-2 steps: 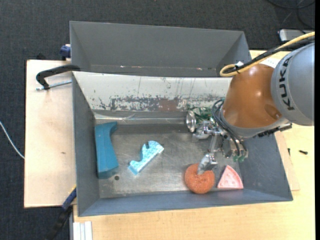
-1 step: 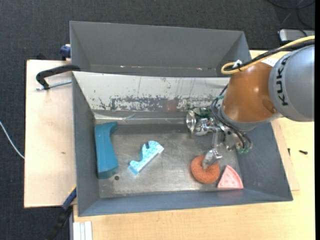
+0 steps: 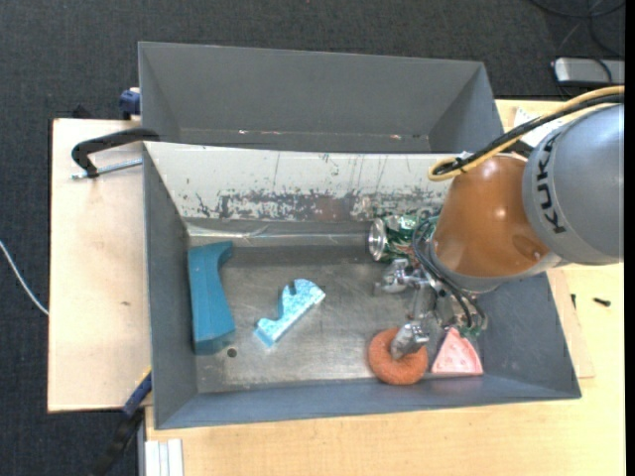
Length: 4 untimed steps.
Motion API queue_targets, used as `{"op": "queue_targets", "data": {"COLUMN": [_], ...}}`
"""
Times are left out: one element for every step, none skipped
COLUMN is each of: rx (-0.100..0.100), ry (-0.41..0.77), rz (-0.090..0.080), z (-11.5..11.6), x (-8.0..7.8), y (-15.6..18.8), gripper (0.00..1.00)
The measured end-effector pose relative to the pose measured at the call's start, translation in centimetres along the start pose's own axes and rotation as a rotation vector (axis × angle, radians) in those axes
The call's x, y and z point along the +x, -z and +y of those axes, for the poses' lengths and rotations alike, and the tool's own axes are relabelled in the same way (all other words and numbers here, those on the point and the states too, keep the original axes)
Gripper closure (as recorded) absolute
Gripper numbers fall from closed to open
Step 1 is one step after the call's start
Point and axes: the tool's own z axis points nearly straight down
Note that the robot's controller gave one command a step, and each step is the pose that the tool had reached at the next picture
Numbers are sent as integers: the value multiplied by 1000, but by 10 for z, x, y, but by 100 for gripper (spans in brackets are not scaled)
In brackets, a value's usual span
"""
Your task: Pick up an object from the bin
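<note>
1. We see the hand (image 3: 410, 339) low in the bin's (image 3: 298, 97) front right part, at the upper edge of an orange-brown ring (image 3: 393, 367). We cannot tell whether the hand is apart or together.
2. The ring sits close to the foot of the front wall, with a pink wedge (image 3: 458, 357) just beside it on the right.
3. Bare floor opens to the ring's left, up to a light blue jagged piece (image 3: 290, 311). A teal block (image 3: 209, 296) lies along the left wall.
4. Behind the hand, a crushed green can (image 3: 402, 230) rests near the back wall.
5. The ring lies flat, hole upward; being round, it shows us no clear long axis. The wedge's tip points toward the back wall.
</note>
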Motion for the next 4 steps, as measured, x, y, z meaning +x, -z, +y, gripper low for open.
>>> {"op": "queue_targets", "data": {"rx": [-3,3,3,2], "ry": [90,58,58,58], "rz": [5,3,3,6], "z": [-63,16,16,16], "x": [17,15,15,16], "y": [14,1,1,5], "gripper": [0,100,100,100]}}
